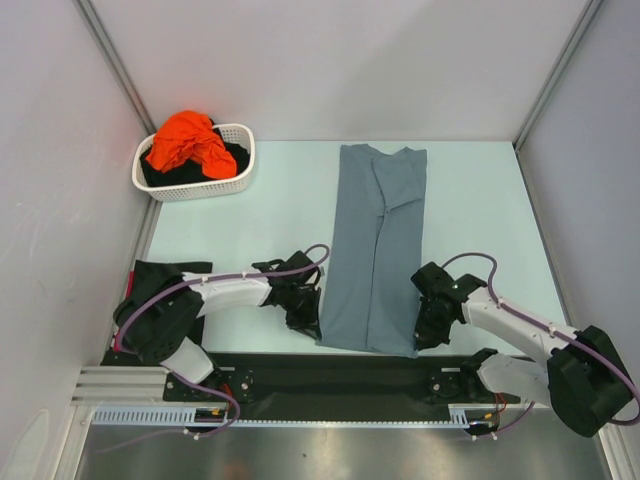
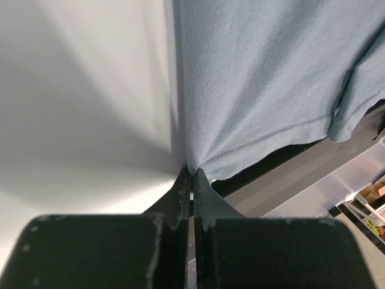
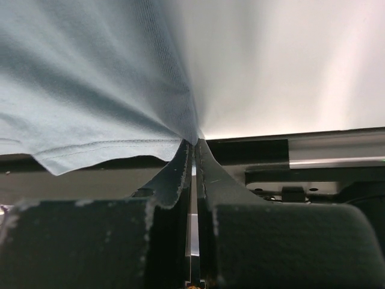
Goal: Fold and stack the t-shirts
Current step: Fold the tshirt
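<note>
Grippers low, pinching grey-blue t-shirt (image 1: 375, 250) hem

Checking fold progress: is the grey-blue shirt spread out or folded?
Folded lengthwise: the grey-blue shirt lies as a narrow strip, sides lapped over its middle.

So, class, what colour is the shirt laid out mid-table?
The shirt is grey-blue; the top view shows it best.
</note>
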Controlling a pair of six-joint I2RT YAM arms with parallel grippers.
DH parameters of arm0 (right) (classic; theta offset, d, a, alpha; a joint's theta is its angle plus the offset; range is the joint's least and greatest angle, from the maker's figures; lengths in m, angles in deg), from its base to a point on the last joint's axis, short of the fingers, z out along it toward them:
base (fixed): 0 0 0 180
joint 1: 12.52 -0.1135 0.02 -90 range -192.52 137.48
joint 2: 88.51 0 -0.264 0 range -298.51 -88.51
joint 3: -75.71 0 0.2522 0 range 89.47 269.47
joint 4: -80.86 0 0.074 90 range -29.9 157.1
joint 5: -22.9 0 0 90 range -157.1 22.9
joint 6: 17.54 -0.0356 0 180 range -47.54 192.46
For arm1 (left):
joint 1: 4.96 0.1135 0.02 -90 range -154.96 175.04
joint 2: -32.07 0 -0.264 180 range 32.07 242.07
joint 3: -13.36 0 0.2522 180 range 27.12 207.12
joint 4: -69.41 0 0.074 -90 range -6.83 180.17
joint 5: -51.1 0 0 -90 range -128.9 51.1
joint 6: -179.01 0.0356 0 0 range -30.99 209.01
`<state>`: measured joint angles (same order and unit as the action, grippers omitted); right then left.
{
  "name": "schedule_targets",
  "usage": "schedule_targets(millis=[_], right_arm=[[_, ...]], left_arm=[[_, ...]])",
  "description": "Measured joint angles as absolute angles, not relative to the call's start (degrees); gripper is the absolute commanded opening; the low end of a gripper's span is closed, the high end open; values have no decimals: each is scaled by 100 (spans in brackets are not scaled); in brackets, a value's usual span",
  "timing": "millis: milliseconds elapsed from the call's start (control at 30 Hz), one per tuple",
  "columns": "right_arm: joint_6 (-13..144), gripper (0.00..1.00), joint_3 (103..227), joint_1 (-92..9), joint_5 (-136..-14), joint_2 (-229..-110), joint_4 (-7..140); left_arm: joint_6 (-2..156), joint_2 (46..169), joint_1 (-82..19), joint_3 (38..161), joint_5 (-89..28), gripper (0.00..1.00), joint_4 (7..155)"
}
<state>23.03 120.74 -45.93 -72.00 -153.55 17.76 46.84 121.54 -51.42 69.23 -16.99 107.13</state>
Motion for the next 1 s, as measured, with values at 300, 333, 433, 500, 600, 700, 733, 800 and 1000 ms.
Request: schedule_targets(millis=[300, 333, 433, 500, 600, 700, 733, 800, 1000], right_arm=[[2075, 0, 11862, -4612, -7205, -15077, 1839], [2060, 0, 11862, -4612, -7205, -15077, 1848], [2036, 7, 11857, -4612, -7207, -15077, 1866], [2012, 16, 11842, -4612, -7207, -15071, 1887], [1988, 27, 11833, -4612, -7207, -15005, 1896], [1973, 34, 11785, -4612, -7209, -14898, 1900], [1968, 35, 11759, -4612, -7218, -14881, 1905], [1966, 36, 11680, -4610, -7251, -14874, 1931], [1940, 35, 11567, -4610, -7395, -14738, 2010]], left_arm=[[4776, 11826, -5135, 6685, -1596, 46, 10751], [4776, 11820, -5135, 6680, -1574, 48, 10744], [4765, 11820, -5135, 6680, -1469, 51, 10694], [4762, 11826, -5135, 6680, -1430, 52, 10657], [4765, 11863, -5135, 6680, -1371, 52, 10595], [4760, 11922, -5131, 6680, -1281, 50, 10541], [4762, 11942, -5129, 6680, -1262, 48, 10523], [4756, 11975, -5126, 6680, -1214, 44, 10493], [4749, 12121, -5126, 6665, -1087, 34, 10381]])
